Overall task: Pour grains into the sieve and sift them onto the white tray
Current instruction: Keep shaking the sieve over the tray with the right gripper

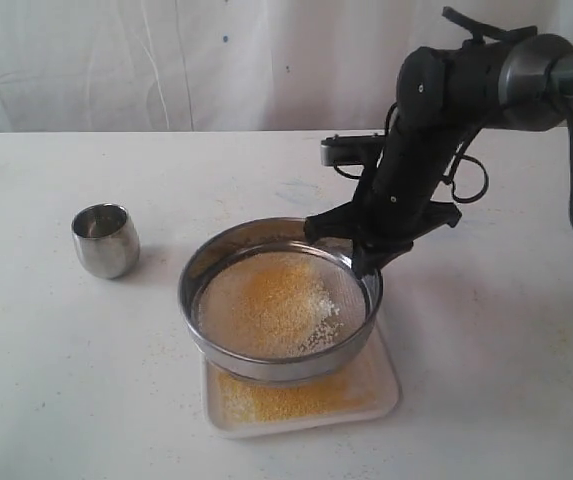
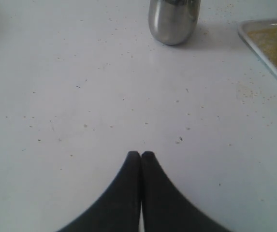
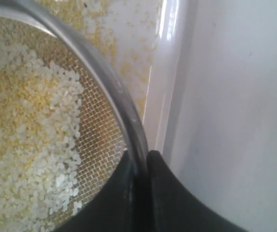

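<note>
The white tray [image 1: 391,395] already holds yellow grains [image 1: 296,395]; over it the sieve [image 1: 266,365], its far rim gripped by the right jaws, holds whitish bits [image 1: 321,320]. Sifting is still under way: more gentle shakes should follow, the left jaws closed and empty.

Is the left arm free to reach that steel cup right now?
Probably yes: only open table lies between the left gripper and the cup. Its jaws are shut, so they must open first.
</note>
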{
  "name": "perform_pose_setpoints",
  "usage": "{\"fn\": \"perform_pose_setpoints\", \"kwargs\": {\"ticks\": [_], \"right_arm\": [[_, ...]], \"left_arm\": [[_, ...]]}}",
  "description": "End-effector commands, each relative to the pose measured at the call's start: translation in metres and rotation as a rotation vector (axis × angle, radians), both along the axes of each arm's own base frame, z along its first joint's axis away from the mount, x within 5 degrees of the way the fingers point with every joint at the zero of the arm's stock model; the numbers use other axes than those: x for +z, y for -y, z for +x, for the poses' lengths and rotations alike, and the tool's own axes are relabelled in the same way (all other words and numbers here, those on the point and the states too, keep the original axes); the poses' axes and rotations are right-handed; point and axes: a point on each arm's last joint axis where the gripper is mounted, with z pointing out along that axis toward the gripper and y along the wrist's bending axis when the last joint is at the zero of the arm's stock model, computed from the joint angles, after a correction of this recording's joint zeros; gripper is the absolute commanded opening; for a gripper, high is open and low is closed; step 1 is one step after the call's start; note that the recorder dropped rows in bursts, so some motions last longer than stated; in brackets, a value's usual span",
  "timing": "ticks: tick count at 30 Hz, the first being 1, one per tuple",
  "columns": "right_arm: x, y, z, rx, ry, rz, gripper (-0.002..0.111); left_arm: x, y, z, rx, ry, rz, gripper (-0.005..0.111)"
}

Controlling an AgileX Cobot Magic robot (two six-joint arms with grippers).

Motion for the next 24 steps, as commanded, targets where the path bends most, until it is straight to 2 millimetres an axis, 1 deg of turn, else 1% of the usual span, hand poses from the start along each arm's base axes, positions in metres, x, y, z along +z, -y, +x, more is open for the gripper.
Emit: {"fn": "perform_pose_setpoints", "kwargs": {"ticks": [1,3,4,5,7,8,12,13,14,15,16,17,19,21,23,24], "right_arm": [[0.013,0.0,0.003,-0.028,0.065,0.028,0.0],[0.012,0.004,-0.01,-0.004,-0.069,-0.015,0.0],[0.012,0.005,-0.011,-0.002,-0.075,-0.02,0.0],[0.011,0.004,-0.008,-0.005,-0.054,-0.015,0.0],[0.013,0.002,0.005,-0.009,0.091,0.012,0.0],[0.014,0.001,0.007,-0.013,0.118,0.019,0.0],[0.015,0.005,-0.011,0.003,-0.067,-0.02,0.0],[0.015,0.005,-0.011,0.002,-0.061,-0.018,0.0],[0.016,0.004,-0.007,-0.002,-0.019,-0.011,0.0],[0.018,0.003,0.003,-0.006,0.093,0.009,0.0],[0.019,0.002,0.009,-0.009,0.167,0.018,0.0],[0.021,0.001,0.013,-0.014,0.204,0.028,0.0],[0.022,0.002,0.004,-0.029,0.112,0.033,0.0],[0.023,0.005,-0.007,-0.012,0.007,0.001,0.0],[0.024,0.004,-0.003,-0.016,0.059,0.013,0.0],[0.025,0.002,0.005,-0.012,0.143,0.028,0.0]], "left_arm": [[-0.002,0.0,-0.001,0.0,-0.012,-0.005,0.0],[-0.002,0.0,-0.001,0.0,-0.012,-0.005,0.0],[-0.002,0.0,-0.001,0.0,-0.012,-0.005,0.0],[-0.002,0.0,-0.001,0.0,-0.012,-0.005,0.0],[-0.002,0.0,-0.001,0.0,-0.012,-0.005,0.0],[-0.002,0.0,-0.001,0.0,-0.012,-0.005,0.0],[-0.002,0.0,-0.001,0.0,-0.012,-0.005,0.0],[-0.002,0.0,-0.001,0.0,-0.012,-0.005,0.0],[-0.002,0.0,-0.001,0.0,-0.012,-0.005,0.0],[-0.002,0.0,-0.001,0.0,-0.012,-0.005,0.0],[-0.002,0.0,-0.001,0.0,-0.012,-0.005,0.0],[-0.002,0.0,-0.001,0.0,-0.012,-0.005,0.0],[-0.002,0.0,-0.001,0.0,-0.012,-0.005,0.0],[-0.002,0.0,-0.001,0.0,-0.012,-0.005,0.0],[-0.002,0.0,-0.001,0.0,-0.012,-0.005,0.0],[-0.002,0.0,-0.001,0.0,-0.012,-0.005,0.0]]}}
